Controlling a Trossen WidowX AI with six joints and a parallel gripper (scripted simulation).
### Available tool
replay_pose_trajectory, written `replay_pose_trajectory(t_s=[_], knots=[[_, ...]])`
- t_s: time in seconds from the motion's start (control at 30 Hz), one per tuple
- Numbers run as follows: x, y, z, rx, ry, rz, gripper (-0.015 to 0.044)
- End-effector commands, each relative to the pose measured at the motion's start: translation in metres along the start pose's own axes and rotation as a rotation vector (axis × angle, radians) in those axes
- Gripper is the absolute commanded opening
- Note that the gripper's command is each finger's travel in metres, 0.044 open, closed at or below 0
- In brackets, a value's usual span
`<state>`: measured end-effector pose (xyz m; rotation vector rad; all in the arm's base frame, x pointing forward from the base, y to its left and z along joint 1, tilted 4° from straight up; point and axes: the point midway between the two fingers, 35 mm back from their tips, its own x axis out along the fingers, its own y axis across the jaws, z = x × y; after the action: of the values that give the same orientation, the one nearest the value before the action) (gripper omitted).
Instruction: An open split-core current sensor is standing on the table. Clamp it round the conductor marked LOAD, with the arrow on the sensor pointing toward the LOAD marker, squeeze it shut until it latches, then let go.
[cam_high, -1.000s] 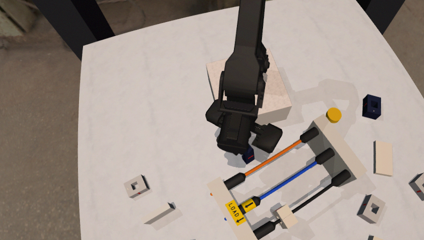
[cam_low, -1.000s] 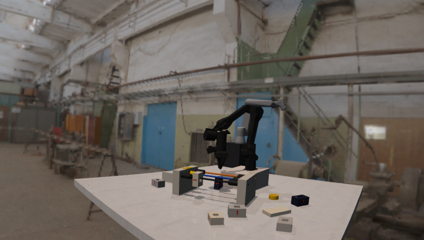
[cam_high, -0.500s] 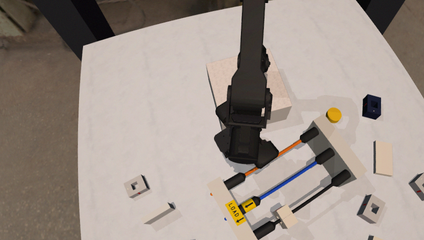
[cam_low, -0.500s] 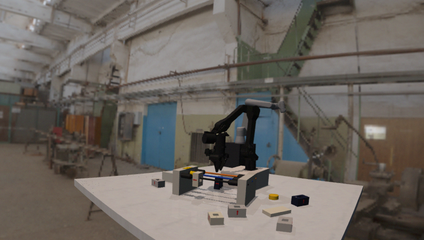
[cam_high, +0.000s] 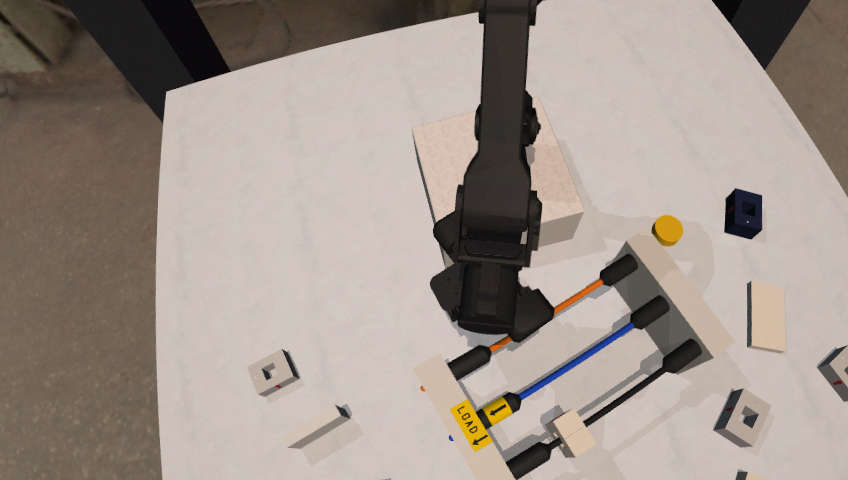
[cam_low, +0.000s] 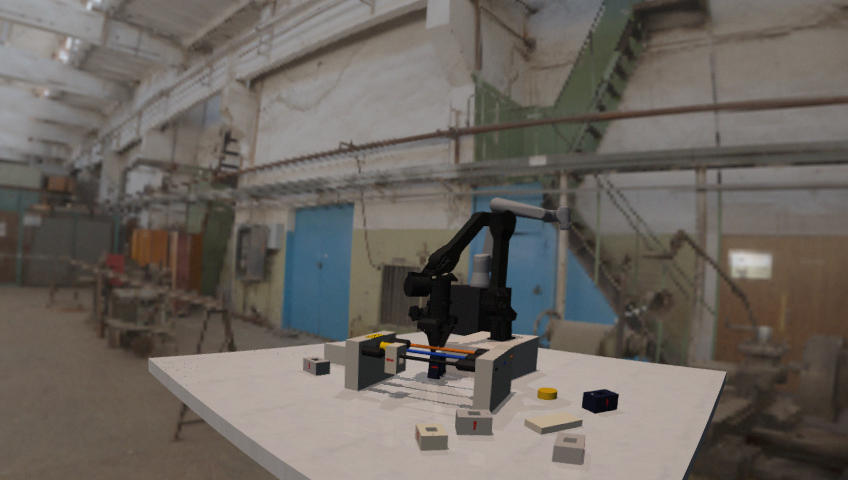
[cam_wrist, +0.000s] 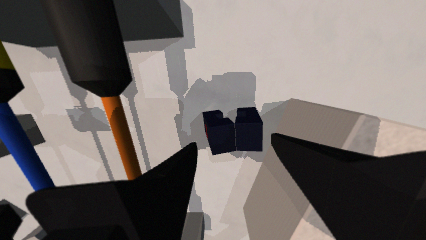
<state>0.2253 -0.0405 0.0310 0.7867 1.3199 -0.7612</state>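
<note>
The open sensor (cam_low: 435, 369) (cam_wrist: 220, 136) is dark navy and stands on the table beside the orange conductor; two halves with a gap between their tops show in the wrist view. A red mark is on one side. My gripper (cam_low: 437, 344) (cam_wrist: 233, 142) is open, pointing down just above the sensor, with one fingertip to each side of it in the wrist view. The arm hides the sensor in the top view. The LOAD label (cam_high: 467, 423) is on an end block, by the blue conductor (cam_high: 577, 360) (cam_wrist: 22, 148), whose yellow sleeve (cam_high: 498, 410) bears an arrow.
The orange conductor (cam_high: 580, 295) (cam_wrist: 120, 137) runs between the sensor and the blue one. A pale closed sensor (cam_high: 574, 433) (cam_low: 395, 359) is round the black conductor. End blocks (cam_high: 684, 291) (cam_low: 499, 380) stand at both ends. A pinkish block (cam_high: 440, 154) lies under the arm.
</note>
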Motion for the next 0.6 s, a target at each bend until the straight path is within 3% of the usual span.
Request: replay_pose_trajectory(t_s=[0.0, 0.33, 0.57], knots=[[0.008, -0.003, -0.001, 0.005, 0.001, -0.01, 0.032], [0.02, -0.004, -0.003, 0.005, 0.001, -0.01, 0.032], [0.016, -0.002, -0.002, 0.0, 0.002, -0.002, 0.0273]])
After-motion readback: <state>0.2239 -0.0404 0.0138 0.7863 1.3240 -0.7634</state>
